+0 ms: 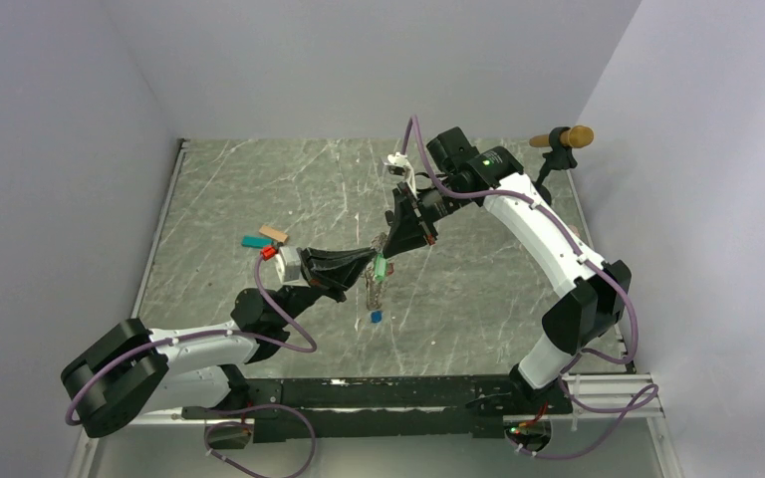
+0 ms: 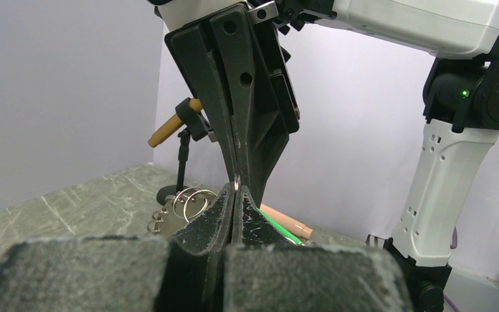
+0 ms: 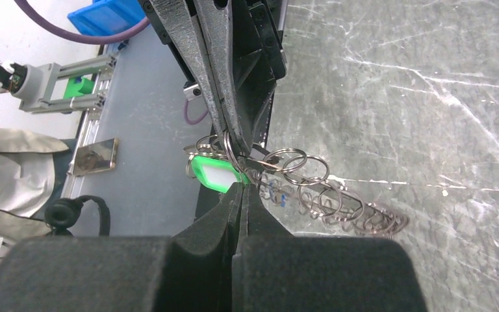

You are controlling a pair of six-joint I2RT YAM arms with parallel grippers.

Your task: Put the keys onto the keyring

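Silver split-ring keyring [image 3: 299,175], green-tagged key [image 3: 216,172] alongside, is clamped by left gripper [image 2: 235,194] and right gripper [image 3: 240,190], midway between side edges.

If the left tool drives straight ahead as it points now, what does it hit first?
The right tool: its shut tips nearly touch the left tool's at the keyring, so contact looks almost immediate.

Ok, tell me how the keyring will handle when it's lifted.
Probably floppy: the keyring is a string of linked wire rings drooping from the shut left gripper and right gripper, so it should swing and dangle. Likely light, being thin wire. Possibly slippery: the metal looks smooth and shiny.
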